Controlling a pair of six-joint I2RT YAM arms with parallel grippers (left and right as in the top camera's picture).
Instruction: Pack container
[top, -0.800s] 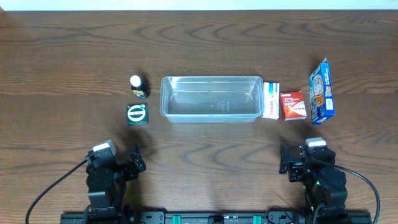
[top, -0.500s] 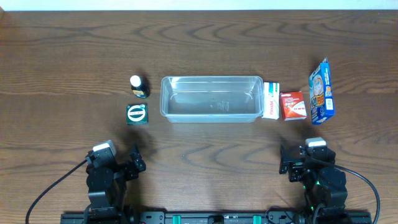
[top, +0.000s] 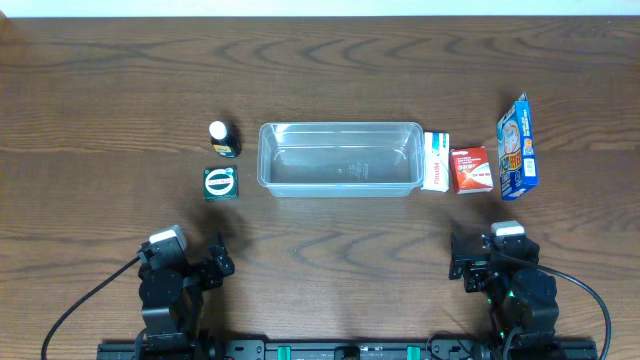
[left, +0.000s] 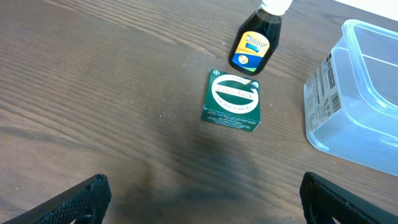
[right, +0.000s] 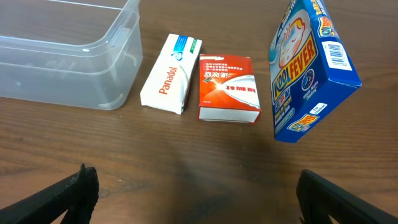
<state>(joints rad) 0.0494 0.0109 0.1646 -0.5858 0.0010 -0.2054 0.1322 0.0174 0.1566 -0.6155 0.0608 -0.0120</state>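
The clear plastic container (top: 340, 158) sits empty at the table's middle; its edge shows in the left wrist view (left: 354, 99) and the right wrist view (right: 68, 53). Left of it stand a dark bottle with a white cap (top: 222, 138) (left: 256, 43) and a green box (top: 220, 184) (left: 232, 100). Right of it lie a white Panadol box (top: 435, 160) (right: 171, 81), a red box (top: 470, 169) (right: 227, 88) and a blue KoolFever box (top: 516, 147) (right: 309, 71). My left gripper (left: 202, 202) is open and empty near the front edge. My right gripper (right: 199, 199) is open and empty too.
The wooden table (top: 320, 70) stretches behind the objects to a pale far edge. Both arm bases (top: 175, 275) (top: 505, 275) sit at the front edge with cables trailing.
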